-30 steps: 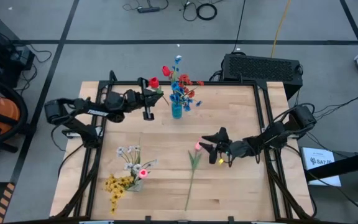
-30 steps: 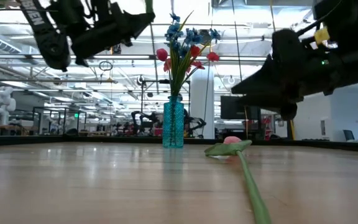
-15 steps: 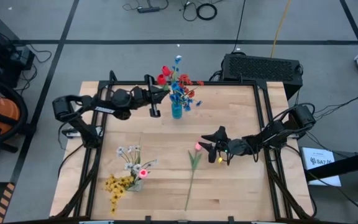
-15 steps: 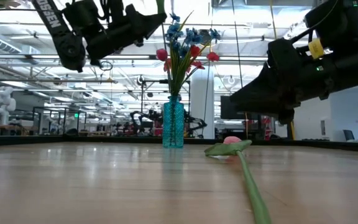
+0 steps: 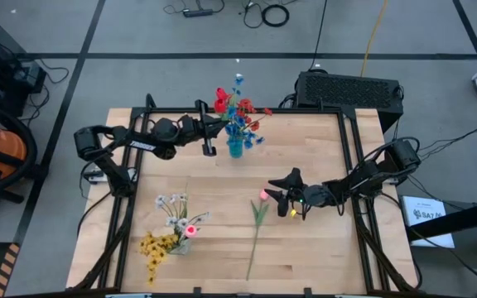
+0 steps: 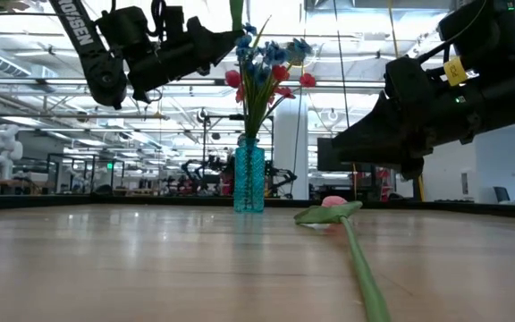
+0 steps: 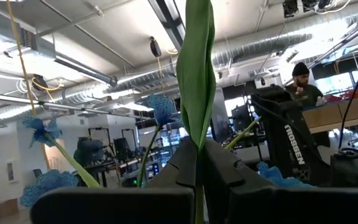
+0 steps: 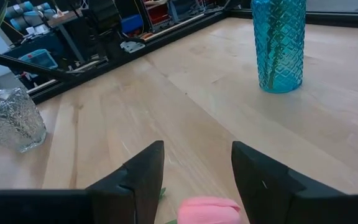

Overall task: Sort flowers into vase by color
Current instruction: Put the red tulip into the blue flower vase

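Note:
A blue glass vase [image 5: 235, 148] at the table's far middle holds blue and red flowers [image 5: 243, 112]; it also shows in the low view [image 6: 249, 179]. My left gripper [image 5: 216, 124] is just left of the vase, up at bloom height, shut on a red flower [image 5: 220, 100]. A pink tulip [image 5: 264, 195] lies on the table on its long stem [image 6: 360, 264]. My right gripper [image 5: 281, 199] is open just above its head [image 8: 209, 210], one finger on each side, not touching. A clear vase [image 5: 180, 242] at the near left holds white, yellow and pink flowers. My left gripper pinches the red flower's green leaf and stem [image 7: 196, 152] between its two shut fingers. The fingers come level from the table's left. The leaf [image 7: 196, 62] stands up past the fingertips. The flower is lifted clear of the table, its head beside the vase's blooms.
A black box [image 5: 350, 87] stands past the table's far right edge. The clear vase [image 8: 11, 121] is well left of my right gripper. Bare wood [image 5: 214, 186] lies between the two vases and at the table's right side.
My left gripper has carried the red flower toward the table's right, up to the blue vase's blooms, staying shut on it. The flower's head now stands among the vase's flowers. My right gripper has kept still over the pink tulip.

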You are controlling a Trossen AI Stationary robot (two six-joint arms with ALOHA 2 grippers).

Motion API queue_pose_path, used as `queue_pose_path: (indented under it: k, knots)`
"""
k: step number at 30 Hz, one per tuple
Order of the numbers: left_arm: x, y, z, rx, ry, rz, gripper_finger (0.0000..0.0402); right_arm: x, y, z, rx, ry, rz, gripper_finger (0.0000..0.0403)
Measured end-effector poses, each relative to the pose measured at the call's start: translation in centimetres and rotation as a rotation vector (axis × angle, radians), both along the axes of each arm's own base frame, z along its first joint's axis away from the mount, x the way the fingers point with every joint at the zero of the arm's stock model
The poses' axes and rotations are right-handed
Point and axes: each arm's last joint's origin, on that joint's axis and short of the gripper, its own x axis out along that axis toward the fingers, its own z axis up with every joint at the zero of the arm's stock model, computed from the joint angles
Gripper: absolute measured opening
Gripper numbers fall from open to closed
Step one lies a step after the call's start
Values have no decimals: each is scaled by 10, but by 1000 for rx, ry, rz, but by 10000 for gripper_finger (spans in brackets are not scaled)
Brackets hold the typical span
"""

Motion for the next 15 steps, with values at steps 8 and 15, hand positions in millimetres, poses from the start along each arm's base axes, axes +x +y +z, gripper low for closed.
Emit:
queue_pose_path:
  k: [8,15]
  knots:
    - [2,2,-5,-32,57,12,8,0,0,0,0,0,0,180]
    - [3,5,-8,-57,81,41,8,0,0,0,1,-1,0,180]
